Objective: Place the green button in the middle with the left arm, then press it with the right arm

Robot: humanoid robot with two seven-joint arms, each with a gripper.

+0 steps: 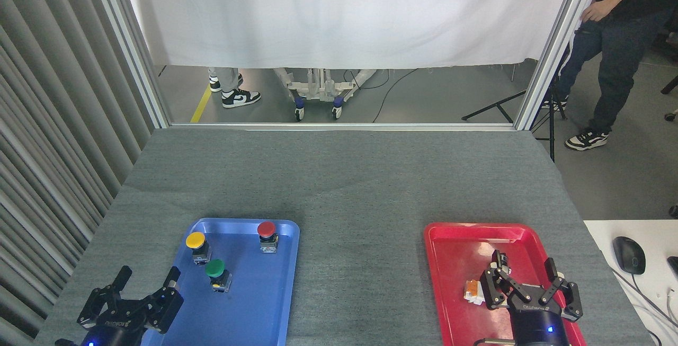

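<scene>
Green button: the green button (215, 270) stands upright in the blue tray (265, 303), near-left of the red button (267, 232) and just near-right of the yellow button (196, 243).
Middle: the middle (360, 261) of the table is bare grey cloth between the blue tray and the red tray (450, 282).
Left gripper: left gripper (146, 276) spread open, empty, near-left of the green button, at the blue tray's left edge.
Right gripper: right gripper (523, 262) open, empty, over the red tray beside a small orange-and-white part (473, 291).
</scene>
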